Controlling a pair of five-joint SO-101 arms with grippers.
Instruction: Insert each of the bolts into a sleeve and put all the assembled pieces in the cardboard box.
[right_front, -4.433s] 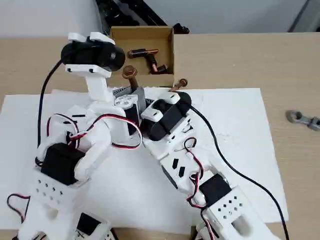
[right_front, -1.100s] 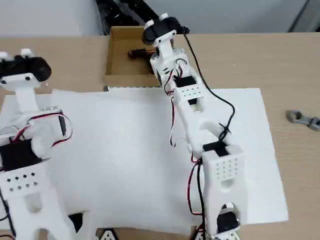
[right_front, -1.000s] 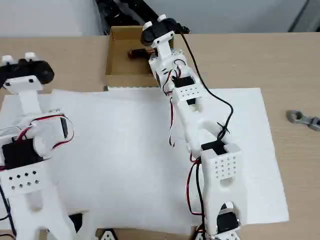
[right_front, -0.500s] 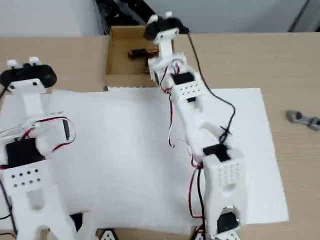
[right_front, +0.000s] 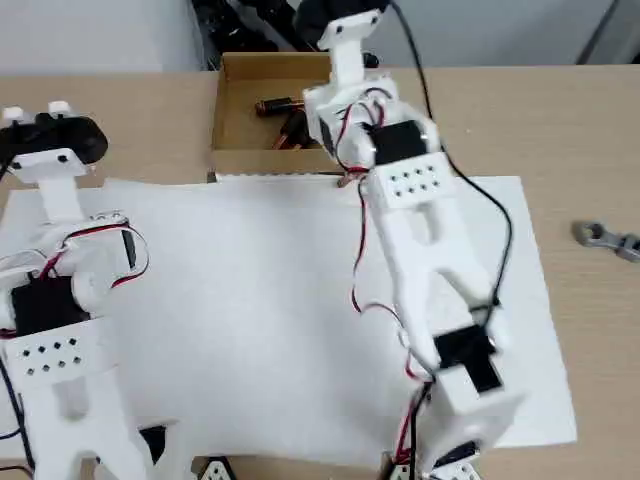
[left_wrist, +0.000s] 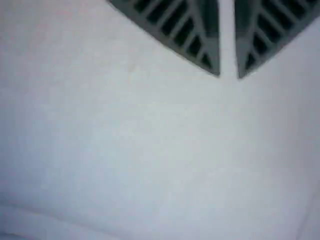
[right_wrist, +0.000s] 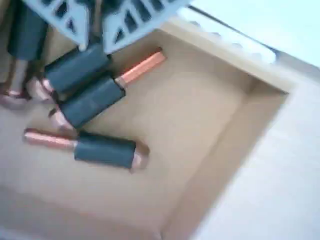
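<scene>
The cardboard box (right_front: 232, 110) stands at the table's far edge, beyond the white sheet. Several assembled pieces, black sleeves on copper bolts (right_wrist: 95, 101), lie on its floor (right_wrist: 190, 130); two clusters (right_front: 285, 128) show in the high view. My right arm (right_front: 400, 170) stretches over the box's right side. Its gripper (right_wrist: 95, 48) hangs just above one sleeve (right_wrist: 76, 68), fingers drawn close with nothing gripped between them. My left arm (right_front: 50, 150) stands at the sheet's left side. Its gripper (left_wrist: 227, 75) hovers over bare white paper, fingers (left_wrist: 200, 40) a thin slit apart.
A white paper sheet (right_front: 240, 300) covers the middle of the table. A metal wrench (right_front: 605, 237) lies on the wood at the far right. A small copper-coloured bit (right_front: 350, 179) peeks out beside the right arm at the sheet's far edge.
The right arm's wrist has lifted and swung right over the box, uncovering more assembled pieces on its floor. The left arm has hardly moved in the last second.
</scene>
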